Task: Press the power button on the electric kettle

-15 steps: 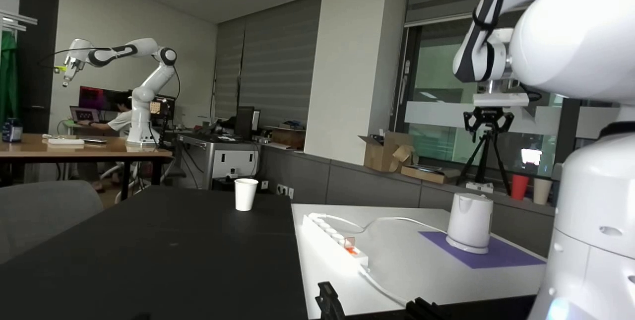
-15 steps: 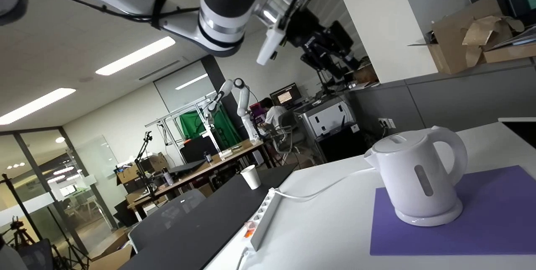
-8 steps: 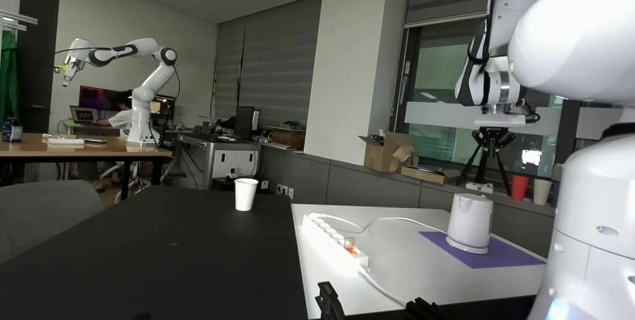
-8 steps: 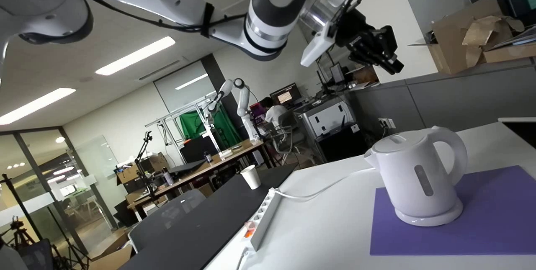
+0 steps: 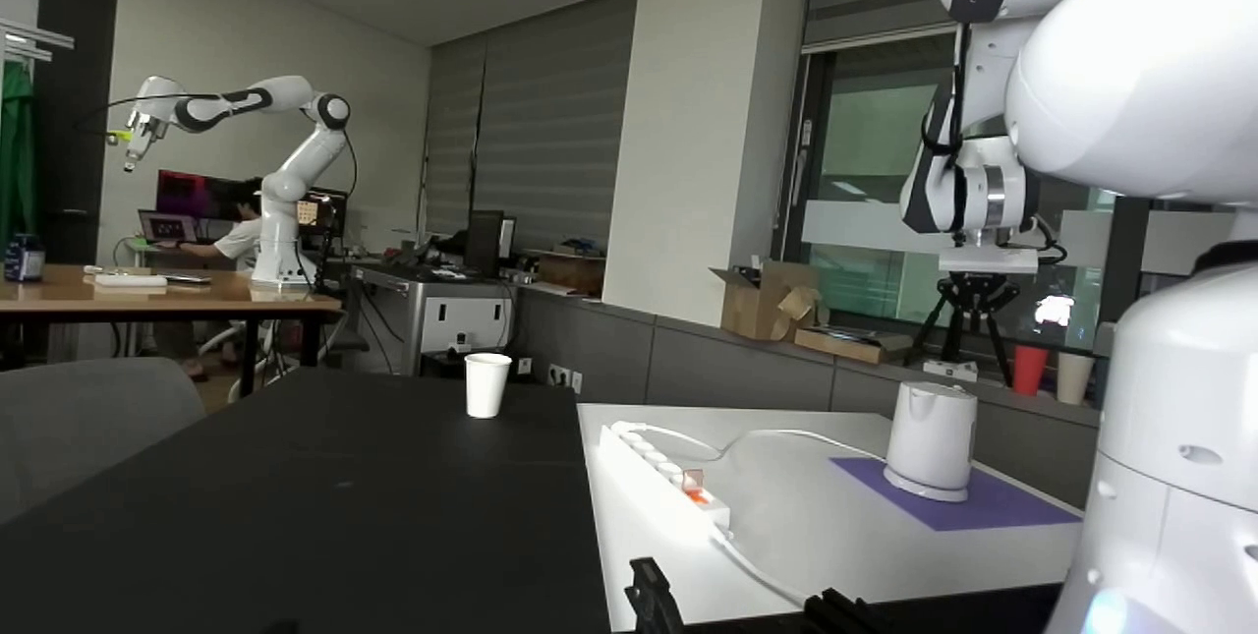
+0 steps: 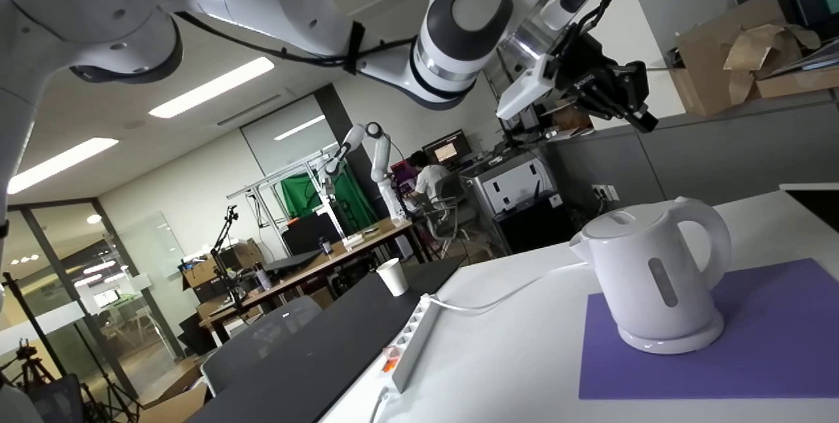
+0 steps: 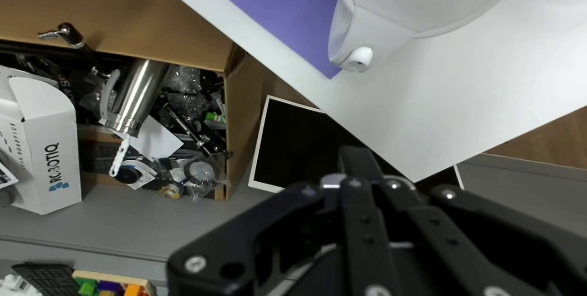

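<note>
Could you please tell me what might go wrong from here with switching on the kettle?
The gripper could miss: I cannot clearly make out the power button in any view. A press off target might slide or tip the kettle, which stands unheld on the purple mat. If it slid, it could also tug the white cord running between it and the power strip.

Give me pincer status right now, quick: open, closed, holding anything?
Pincer: closed, holding nothing; not touching the electric kettle.
</note>
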Controlling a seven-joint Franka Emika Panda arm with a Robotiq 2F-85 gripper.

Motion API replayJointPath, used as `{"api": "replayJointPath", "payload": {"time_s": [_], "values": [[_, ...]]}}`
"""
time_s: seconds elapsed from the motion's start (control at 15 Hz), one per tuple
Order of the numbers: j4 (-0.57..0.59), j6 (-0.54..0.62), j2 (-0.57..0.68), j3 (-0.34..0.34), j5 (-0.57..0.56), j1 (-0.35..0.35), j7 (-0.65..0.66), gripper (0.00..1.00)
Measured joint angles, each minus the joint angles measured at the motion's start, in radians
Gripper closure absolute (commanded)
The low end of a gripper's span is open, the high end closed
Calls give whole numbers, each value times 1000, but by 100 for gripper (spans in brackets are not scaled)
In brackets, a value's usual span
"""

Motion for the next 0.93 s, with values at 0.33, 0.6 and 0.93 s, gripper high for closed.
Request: {"api": "replayJointPath", "payload": {"time_s": [0.33, 0.6, 0.93], "values": [[0, 0, -2, 0, 0, 0, 0, 100], [2, 20, 36, -10, -6, 3, 2, 100], [3, 167, 133, -11, -2, 1, 4, 100]]}}
